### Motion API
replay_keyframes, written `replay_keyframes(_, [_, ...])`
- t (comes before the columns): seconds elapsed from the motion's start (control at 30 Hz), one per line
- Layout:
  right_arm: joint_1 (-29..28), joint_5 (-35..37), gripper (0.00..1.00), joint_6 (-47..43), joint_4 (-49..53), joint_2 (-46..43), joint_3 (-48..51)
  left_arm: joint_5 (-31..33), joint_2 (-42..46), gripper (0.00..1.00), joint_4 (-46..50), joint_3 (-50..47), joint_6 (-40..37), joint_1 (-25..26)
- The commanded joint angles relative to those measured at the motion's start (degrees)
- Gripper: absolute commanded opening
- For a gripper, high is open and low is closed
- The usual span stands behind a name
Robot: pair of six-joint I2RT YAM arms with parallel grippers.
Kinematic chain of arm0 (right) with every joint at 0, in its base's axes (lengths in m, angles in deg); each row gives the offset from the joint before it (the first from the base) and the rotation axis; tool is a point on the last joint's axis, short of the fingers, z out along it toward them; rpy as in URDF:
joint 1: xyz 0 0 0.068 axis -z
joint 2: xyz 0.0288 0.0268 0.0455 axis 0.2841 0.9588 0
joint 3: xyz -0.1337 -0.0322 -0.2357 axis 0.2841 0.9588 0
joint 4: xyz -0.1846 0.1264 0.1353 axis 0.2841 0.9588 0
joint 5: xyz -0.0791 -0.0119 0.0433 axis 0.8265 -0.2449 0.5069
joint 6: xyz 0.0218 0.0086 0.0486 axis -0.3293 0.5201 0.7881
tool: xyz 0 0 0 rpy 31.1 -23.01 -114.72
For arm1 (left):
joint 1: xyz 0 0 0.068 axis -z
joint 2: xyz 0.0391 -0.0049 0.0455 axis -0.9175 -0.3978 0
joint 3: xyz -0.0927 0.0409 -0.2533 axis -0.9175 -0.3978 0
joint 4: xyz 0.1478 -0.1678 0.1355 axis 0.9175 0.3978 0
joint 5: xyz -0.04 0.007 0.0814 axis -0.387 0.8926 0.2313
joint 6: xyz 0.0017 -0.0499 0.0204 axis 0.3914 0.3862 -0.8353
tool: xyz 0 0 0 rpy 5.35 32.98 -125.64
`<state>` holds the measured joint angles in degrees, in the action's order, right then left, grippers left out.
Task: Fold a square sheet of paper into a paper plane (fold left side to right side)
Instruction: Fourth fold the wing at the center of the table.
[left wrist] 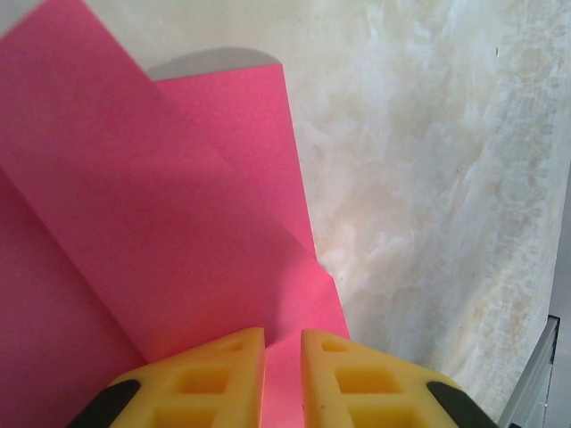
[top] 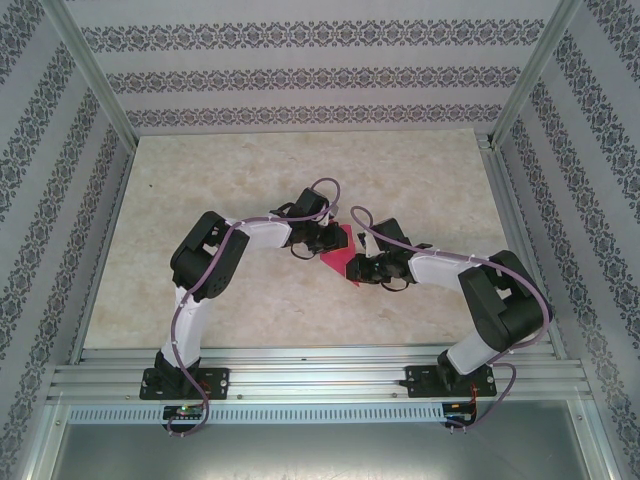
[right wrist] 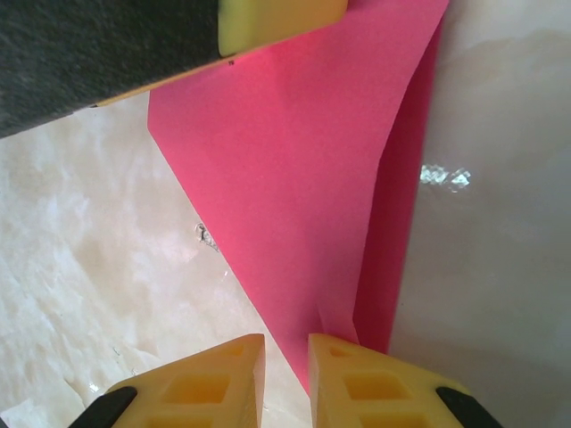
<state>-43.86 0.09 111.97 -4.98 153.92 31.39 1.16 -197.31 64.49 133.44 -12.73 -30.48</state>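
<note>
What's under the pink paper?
The marbled tabletop lies under the pink paper. One flap is lifted, with a shadow beneath. Lower layers of the same paper show under the folds; whatever lies beneath those is covered.

The square sheet of paper [left wrist: 152, 232] is thin, bright pink and matt, smooth with sharp creases. The worktop [top: 250, 180] looks like pale cream stone with cloudy marks, smooth and a little shiny where light hits it. The fingers [left wrist: 214, 383] of the left pincer [left wrist: 283, 379] and those [right wrist: 375, 388] of the right pincer [right wrist: 285, 383] look like smooth yellow plastic, and the frame rails [top: 320, 380] look like dull silver metal.
</note>
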Motion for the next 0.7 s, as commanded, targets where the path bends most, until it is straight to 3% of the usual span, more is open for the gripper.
replay_keyframes(0.0, [0.15,1.57,0.2,-1.63,1.28,0.88,0.79,2.36,-2.4,0.2,3.37,0.07,-1.44,0.47])
replay_keyframes(0.4, [0.24,1.64,0.14,-1.19,4.21,2.02,2.16,2.49,-2.47,0.2,3.5,-0.06,-1.64,0.4])
replay_keyframes(0.67, [1.76,-0.51,0.1,3.81,3.47,1.07,7.23,3.33,-2.59,0.2,4.2,0.12,-2.12,0.41])
